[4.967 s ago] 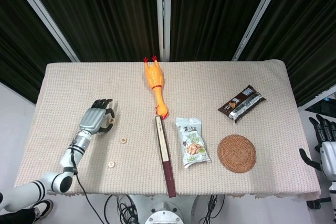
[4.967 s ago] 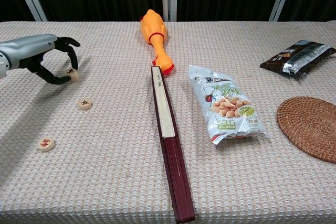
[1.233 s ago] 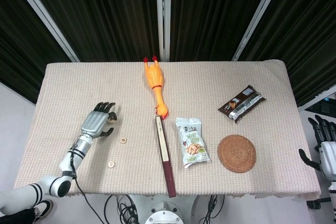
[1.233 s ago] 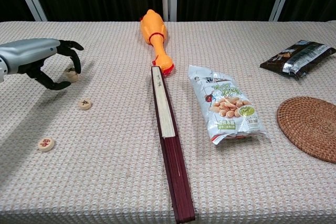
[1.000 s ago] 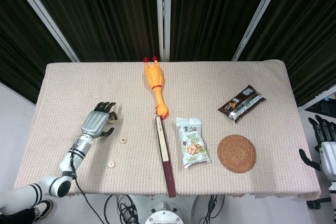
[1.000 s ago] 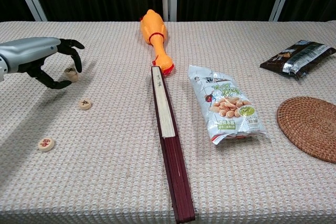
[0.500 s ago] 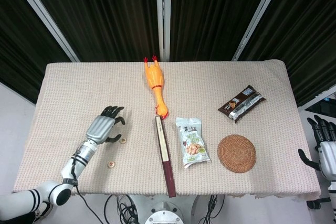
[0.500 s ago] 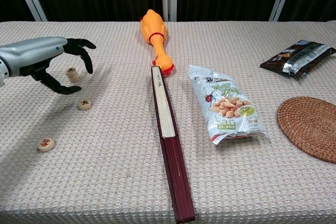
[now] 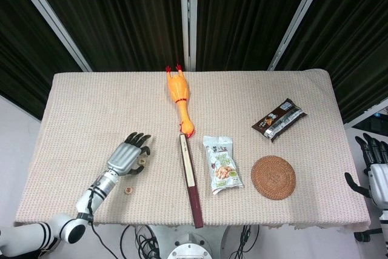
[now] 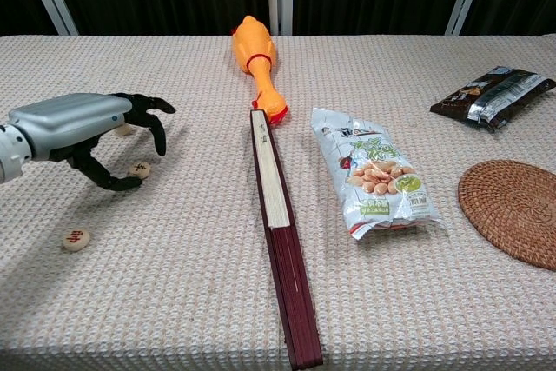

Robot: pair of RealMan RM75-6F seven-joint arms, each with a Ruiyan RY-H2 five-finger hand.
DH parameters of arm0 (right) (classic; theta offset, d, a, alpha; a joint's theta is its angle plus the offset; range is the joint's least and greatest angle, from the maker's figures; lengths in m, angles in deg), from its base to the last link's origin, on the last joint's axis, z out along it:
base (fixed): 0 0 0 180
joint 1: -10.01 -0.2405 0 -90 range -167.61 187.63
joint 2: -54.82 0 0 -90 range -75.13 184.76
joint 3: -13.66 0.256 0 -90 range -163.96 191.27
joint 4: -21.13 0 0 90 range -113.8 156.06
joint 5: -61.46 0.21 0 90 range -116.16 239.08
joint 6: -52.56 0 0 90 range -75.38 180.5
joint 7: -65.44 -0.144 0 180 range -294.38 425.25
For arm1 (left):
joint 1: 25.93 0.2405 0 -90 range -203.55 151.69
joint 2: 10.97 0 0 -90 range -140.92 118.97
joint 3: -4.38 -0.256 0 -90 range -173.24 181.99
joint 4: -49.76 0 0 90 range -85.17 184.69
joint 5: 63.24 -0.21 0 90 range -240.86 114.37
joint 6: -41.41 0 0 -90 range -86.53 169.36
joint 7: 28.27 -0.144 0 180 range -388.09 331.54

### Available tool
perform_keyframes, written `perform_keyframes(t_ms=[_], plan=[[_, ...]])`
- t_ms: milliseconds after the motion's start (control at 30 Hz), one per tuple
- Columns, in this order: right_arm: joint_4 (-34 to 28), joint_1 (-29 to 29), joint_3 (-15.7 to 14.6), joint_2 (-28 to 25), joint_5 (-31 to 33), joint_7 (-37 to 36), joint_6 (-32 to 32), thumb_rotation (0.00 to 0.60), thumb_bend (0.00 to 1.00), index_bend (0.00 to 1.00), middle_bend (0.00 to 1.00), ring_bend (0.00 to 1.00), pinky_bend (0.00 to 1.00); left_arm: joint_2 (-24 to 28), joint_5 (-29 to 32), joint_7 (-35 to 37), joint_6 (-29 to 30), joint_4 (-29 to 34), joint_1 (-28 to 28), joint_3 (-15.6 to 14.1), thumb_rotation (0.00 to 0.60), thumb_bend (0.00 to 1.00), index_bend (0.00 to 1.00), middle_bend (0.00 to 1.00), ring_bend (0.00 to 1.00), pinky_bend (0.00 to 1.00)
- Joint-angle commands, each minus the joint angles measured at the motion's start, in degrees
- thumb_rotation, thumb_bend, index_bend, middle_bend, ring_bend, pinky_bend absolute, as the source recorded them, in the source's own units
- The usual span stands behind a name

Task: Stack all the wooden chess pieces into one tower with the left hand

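Note:
Round wooden chess pieces lie on the woven cloth at the left. My left hand (image 10: pixel 82 128) hovers low over the middle piece (image 10: pixel 139 169), which sits between the thumb and the curved dark fingers (image 10: pixel 156 132), with nothing gripped. From the head view the same hand (image 9: pixel 126 158) has that piece (image 9: pixel 140 162) at its fingertips. Another piece (image 10: pixel 76 239) lies nearer the front edge and also shows in the head view (image 9: pixel 128 190). A pale piece (image 10: pixel 124 129) peeks out behind the hand, mostly hidden. My right hand (image 9: pixel 377 171) hangs off the table's right side, fingers apart.
A closed dark folding fan (image 10: pixel 278 232) runs front to back mid-table, with a rubber chicken (image 10: pixel 256 62) behind it. To the right lie a snack bag (image 10: pixel 375 171), a woven coaster (image 10: pixel 512 210) and a dark wrapper (image 10: pixel 491 84).
My left hand has let go of the far piece and moved toward the front and right, coming down around the middle piece. The right hand has not moved.

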Motion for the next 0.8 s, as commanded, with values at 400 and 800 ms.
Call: perform_keyframes(t_ms=[400,800], plan=[[-0.1,0.1,0.0,0.1,0.0,0.3,-0.2,0.600,0.25,0.00,0.00,0.00,0.00,0.0,0.8,0.1,-0.4,-0.6,0.4,0.1,0.600,0.27,0.42,0.03,0.00,0.00],[-0.1,0.0,0.0,0.1,0.1,0.3,-0.1,0.600,0.25,0.00,0.00,0.00,0.00,-0.1,0.7,0.6,-0.2,-0.7,0.5,0.4,0.600,0.29,0.48,0.04,0.00,0.00]])
